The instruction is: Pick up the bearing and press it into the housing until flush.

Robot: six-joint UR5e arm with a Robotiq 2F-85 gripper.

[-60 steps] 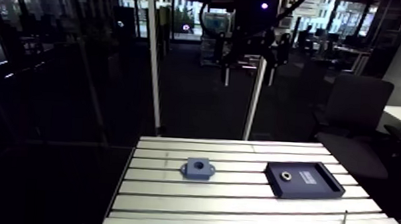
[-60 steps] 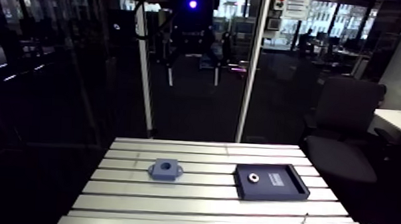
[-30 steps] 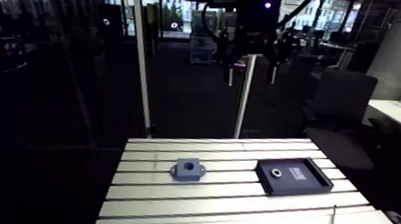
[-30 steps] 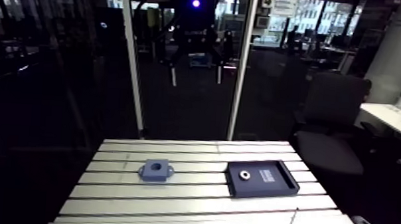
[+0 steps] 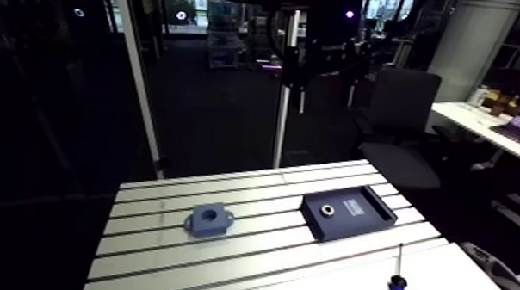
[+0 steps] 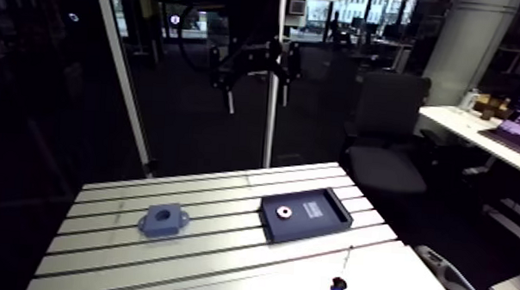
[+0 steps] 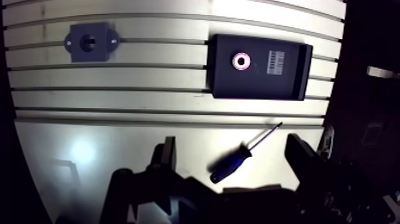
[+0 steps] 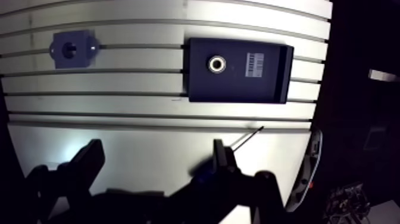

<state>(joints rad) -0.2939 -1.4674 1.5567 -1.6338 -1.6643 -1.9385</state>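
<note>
The gripper (image 7: 232, 146) hangs high over the table (image 7: 119, 140). Its fingers (image 7: 169, 154) are wide apart w/ nothing between them. Right under it, on the plain part of the table, lies a screwdriver (image 7: 245, 152) w/ a blue handle. That one is no part of this job.

Ahead of the gripper, past a few slots, sits a dark flat tray (image 7: 262, 83). The bearing (image 7: 241, 61) lies in the tray, flat, hole up, near the end that faces the housing (image 7: 89, 42). A white label (image 7: 277, 61) is at the tray's other end. The housing is a small grey block w/ a round hole on top & two little ears. It sits well apart from the tray, on the same rows of the table.

The bearing looks like a small shiny metal ring. It is prob. hard, smooth & a bit slippery, and light enough for the gripper. It won't bend or squash, so a firm squeeze should be ok.

The best place to hold it is likely the outer rim, one finger on each side, coming straight down. The tray's low walls look far enough off to leave room for the fingers. If it gets held crooked, it may go into the housing hole tilted & jam. So it should be kept level, w/ the push going down evenly.
</note>
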